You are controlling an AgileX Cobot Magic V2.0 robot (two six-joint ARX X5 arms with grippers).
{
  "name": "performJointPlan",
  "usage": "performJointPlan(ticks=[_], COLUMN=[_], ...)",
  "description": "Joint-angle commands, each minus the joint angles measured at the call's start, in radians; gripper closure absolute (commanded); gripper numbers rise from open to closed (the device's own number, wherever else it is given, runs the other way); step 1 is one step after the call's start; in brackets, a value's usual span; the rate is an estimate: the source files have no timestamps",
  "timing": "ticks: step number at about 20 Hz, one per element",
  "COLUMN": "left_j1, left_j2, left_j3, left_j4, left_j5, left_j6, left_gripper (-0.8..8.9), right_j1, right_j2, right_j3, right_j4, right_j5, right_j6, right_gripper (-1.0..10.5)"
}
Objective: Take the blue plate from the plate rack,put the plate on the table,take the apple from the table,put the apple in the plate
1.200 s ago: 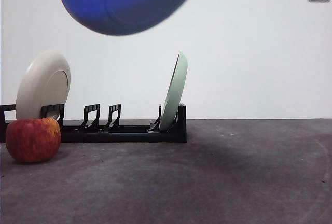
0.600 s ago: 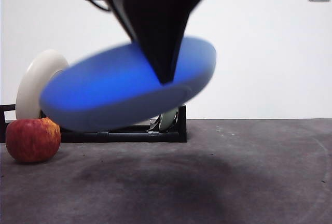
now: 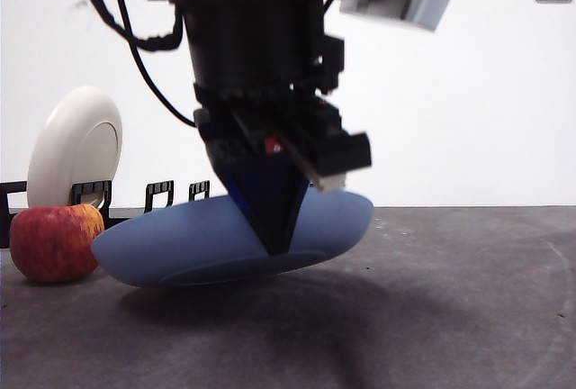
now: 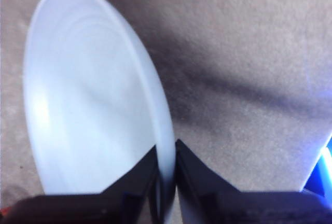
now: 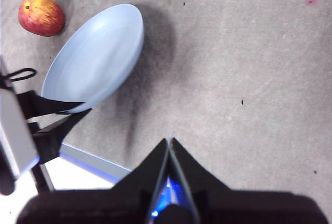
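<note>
Grey table (image 3: 468, 317); matte blue plate (image 3: 180, 245) tilted, rim pinched by left end effector (image 3: 279, 240).

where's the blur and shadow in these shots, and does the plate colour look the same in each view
Front view: the blue plate is slightly soft and muted, casting a dark shadow on the table; the arm's camera box up top is motion-smeared. Left wrist view: the plate looks washed-out, near white, with the left gripper soft and out of focus. Right wrist view: pale blue plate, crisp apple, blurred right gripper.
</note>
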Motion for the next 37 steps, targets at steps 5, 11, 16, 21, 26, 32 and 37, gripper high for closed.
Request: performJointPlan(ticks=[5,11,16,21,26,32,37], left_j1=[0.013,0.013,0.013,0.012,0.010,0.002,0.002], left_j2=[0.054,0.054,0.054,0.047,-0.029,-0.226,-0.463], left_j3=[-0.008,-0.008,-0.008,-0.001,0.006,0.017,0.018], left_j4=[0.006,0.009,0.008,-0.008,-0.011,-0.137,-0.257], left_j5=[0.093,0.113,0.113,0.130,0.264,0.293,0.264], left_j6=[0.005,-0.007,-0.007,-0.077,-0.136,-0.286,-0.428], left_gripper=[8.17,6.13,5.83,4.36,4.36,8.27,8.21], right_j1=[0.001,0.001,0.001,0.001,0.001,0.001,0.096], right_j2=[-0.003,-0.003,-0.002,-0.002,-0.002,-0.002,0.006], right_j3=[0.003,0.003,0.003,0.003,0.003,0.005,0.023], right_j4=[0.007,0.013,0.029,0.031,0.033,0.064,0.167], right_j5=[-0.003,-0.003,-0.003,-0.002,-0.003,-0.048,-0.059], right_j6=[-0.010,-0.010,-0.010,-0.010,-0.010,0.005,0.079], right_gripper=[9.5,9.5,9.5,9.5,9.5,9.5,9.5])
